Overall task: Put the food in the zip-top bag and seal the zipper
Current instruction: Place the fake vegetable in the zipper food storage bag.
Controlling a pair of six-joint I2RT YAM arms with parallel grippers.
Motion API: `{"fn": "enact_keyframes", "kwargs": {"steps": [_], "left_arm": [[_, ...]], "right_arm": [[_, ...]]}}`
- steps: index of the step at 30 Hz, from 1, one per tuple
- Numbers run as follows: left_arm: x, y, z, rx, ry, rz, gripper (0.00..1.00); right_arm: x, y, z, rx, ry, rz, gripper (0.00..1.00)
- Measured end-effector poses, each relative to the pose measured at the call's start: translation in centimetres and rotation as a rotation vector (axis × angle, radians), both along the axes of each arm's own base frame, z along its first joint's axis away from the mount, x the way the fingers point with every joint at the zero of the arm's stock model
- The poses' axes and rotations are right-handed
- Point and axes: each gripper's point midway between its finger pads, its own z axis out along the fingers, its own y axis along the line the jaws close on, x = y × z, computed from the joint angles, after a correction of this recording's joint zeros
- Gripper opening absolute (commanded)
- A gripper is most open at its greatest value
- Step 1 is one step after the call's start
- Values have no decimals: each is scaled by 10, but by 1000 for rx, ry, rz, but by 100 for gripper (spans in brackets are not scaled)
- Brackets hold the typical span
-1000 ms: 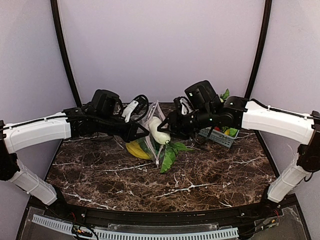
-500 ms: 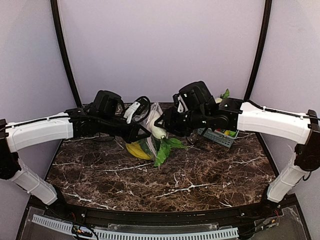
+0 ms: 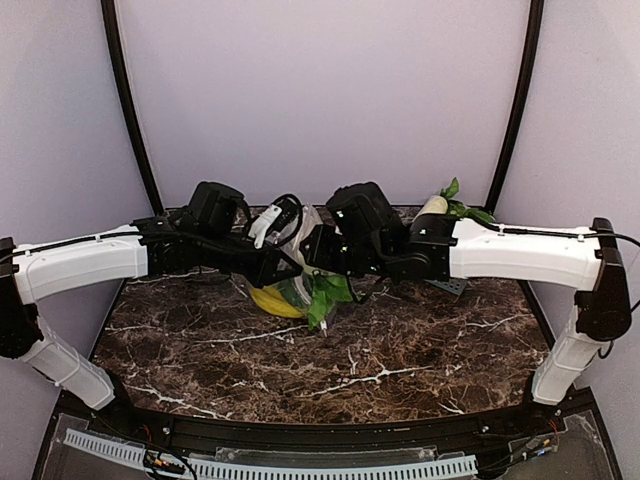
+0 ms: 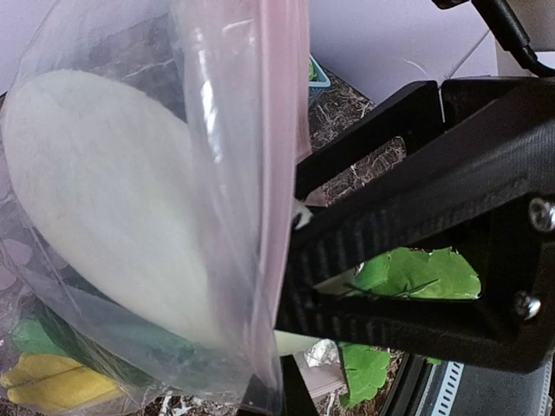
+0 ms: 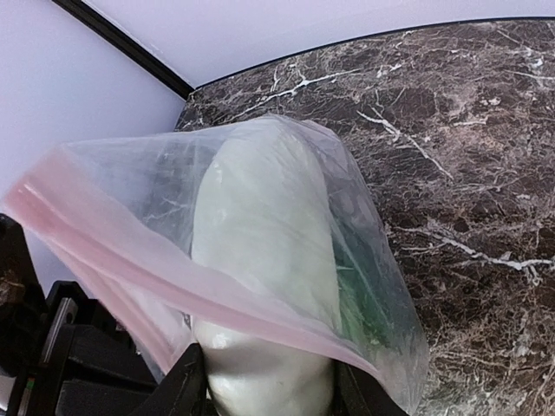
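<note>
Clamping the white vegetable (image 5: 260, 260) (partly inside the bag (image 5: 381, 286)), the right gripper (image 5: 264, 394) faces the left gripper (image 3: 284, 267), closed on the bag's mouth.

Left arm (image 3: 90, 262): reaching from the near-left corner toward the far edge's middle.
Left gripper (image 3: 281, 267): clamped on the zip-top bag (image 5: 130, 191).
Right arm (image 3: 520, 255): mirrored, reaching leftward.
Right gripper (image 3: 317, 262): gripping the long white vegetable (image 5: 260, 225).

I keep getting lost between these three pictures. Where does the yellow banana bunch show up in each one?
Top external: the banana bunch lies at centre, just left of the green leaves.
Left wrist: it is in the bottom-left corner, seen through the clear bag.
Right wrist: not in view.
Shared landmark: the brown marble table shows in all three views.
</note>
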Motion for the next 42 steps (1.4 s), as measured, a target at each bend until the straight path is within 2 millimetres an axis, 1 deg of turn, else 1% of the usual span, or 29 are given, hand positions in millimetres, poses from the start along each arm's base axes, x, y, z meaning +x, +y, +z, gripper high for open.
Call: {"fn": "enact_keyframes", "kwargs": {"steps": [4, 8, 11, 15, 17, 21, 28, 34, 42], "left_arm": [[0, 0, 0, 0, 1, 0, 1], [-1, 1, -3, 10, 9, 1, 1], [-2, 3, -7, 24, 20, 3, 1], [-4, 5, -11, 36, 31, 4, 1], [-5, 6, -12, 42, 36, 5, 1], [-4, 7, -14, 49, 37, 8, 1], [-4, 4, -11, 38, 24, 6, 1], [0, 5, -10, 39, 6, 23, 1], [9, 10, -12, 67, -24, 72, 1]], "right_arm": [[7, 9, -12, -38, -46, -1, 42], [11, 15, -29, -92, -70, 8, 45], [11, 15, -35, -116, -80, 18, 52], [11, 14, -39, -142, -100, 33, 67], [11, 12, -40, -162, -112, 45, 73], [7, 8, -40, -183, -124, 68, 75], [-6, -1, -28, -156, -125, 101, 73], [-21, -9, -7, -116, -149, 147, 74], [-35, -33, 22, -95, -210, 188, 77]]}}
